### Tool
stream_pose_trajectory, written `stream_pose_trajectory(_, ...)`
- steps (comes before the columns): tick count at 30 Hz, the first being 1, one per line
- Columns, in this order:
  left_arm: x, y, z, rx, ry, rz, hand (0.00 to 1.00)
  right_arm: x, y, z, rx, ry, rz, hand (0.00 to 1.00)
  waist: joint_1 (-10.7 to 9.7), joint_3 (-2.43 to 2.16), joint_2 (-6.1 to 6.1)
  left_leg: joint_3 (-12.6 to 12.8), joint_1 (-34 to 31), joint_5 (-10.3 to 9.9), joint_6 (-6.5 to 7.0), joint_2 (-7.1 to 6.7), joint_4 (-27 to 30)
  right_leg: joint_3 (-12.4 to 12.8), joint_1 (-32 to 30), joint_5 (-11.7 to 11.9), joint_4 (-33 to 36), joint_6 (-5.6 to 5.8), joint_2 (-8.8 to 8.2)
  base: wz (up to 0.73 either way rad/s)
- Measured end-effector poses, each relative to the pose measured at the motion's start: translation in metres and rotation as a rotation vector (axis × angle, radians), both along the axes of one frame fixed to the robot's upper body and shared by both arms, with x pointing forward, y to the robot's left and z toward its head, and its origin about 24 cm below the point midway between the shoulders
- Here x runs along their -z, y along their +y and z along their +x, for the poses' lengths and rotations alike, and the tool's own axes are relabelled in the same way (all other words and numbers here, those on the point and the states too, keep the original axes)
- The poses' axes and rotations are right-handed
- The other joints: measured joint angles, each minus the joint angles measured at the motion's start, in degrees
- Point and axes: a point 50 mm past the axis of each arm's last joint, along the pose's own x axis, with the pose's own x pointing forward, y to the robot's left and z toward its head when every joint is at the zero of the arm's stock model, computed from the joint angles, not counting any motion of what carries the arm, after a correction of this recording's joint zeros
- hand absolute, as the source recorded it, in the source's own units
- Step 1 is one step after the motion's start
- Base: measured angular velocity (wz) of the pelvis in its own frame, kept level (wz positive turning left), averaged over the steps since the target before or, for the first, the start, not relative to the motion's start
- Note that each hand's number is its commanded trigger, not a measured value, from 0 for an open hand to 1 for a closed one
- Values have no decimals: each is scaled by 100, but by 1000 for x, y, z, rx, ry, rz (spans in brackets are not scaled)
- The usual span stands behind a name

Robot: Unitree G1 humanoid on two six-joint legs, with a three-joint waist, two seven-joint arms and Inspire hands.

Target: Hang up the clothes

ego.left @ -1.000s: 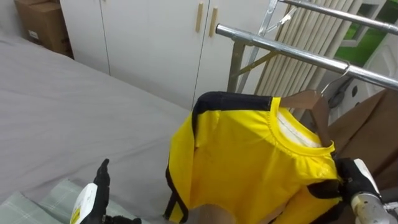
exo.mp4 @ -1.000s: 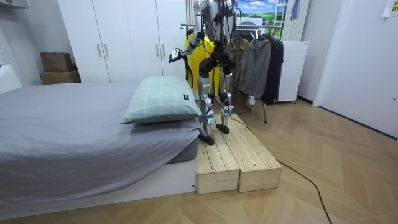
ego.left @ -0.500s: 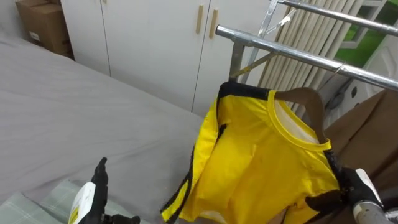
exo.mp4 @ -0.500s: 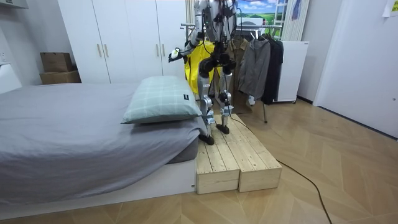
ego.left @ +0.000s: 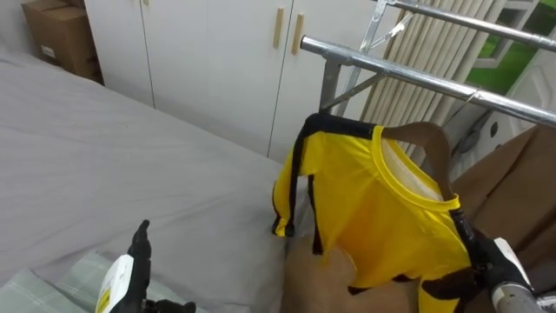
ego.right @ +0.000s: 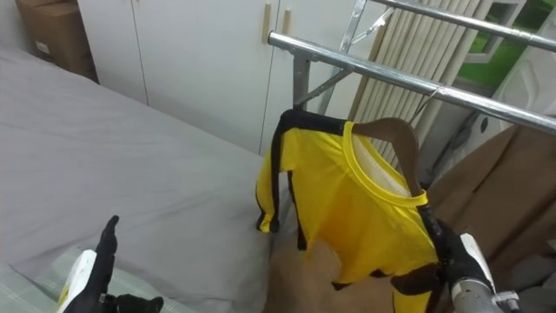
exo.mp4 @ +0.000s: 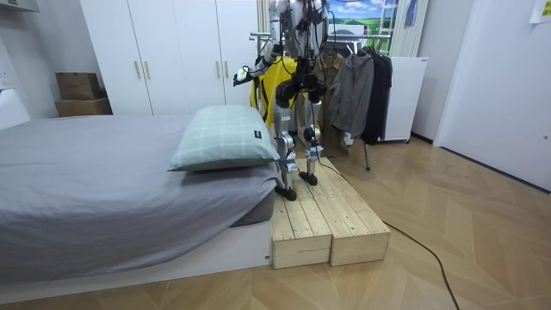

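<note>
Back wall: white wardrobes (exo.mp4: 172, 60) (wooden handles)
Bed (exo.mp4: 86, 189): grey cover, checked pillow (exo.mp4: 225, 138)
Floor (exo.mp4: 448, 215): wood parquet

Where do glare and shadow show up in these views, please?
Left eye view: bright streaks of reflected light run along the metal rail, while the yellow shirt is lit evenly, with darker shade in its folds. Room view: the light is soft and even, and the pillow casts a shallow shadow on the bed.
</note>
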Motion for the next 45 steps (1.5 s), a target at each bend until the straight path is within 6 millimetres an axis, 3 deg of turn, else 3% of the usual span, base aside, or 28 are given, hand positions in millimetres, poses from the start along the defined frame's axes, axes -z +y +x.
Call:
stream_pose_trajectory(14, 0, -2, 0, 1, -3, -5, 0, 3, 1, -2, -1, 9, 21, 0, 11, 0, -3, 23, -16, 0, 0, -4, -2, 21, -18, 0, 0, 0, 0, 0)
stream_pose_trajectory(22, -3, -4, 2, -31, -41, -30, 0, 0, -3, -2, 183, -87, 131, 0, 40, 2, 23, 50, -31, 0, 0, -5, -2, 31, -40, 1, -4, 1, 1, 0)
stream_pose_trajectory(30, -4, -9, 3, -38, -61, -25, 0, -38, -9, 16, 410, -369, 249, 0, -153, -4, 367, 62, -86, 0, 0, -9, -1, 40, -101, 17, 3, 13, 0, 0)
stream_pose_trajectory(45, -8, -7, 3, -37, -97, -21, 0, -76, -8, 27, 512, -602, 290, 0, -468, -12, 288, 246, -29, 0, 0, -8, -16, 205, -126, 16, 17, 15, 28, -5)
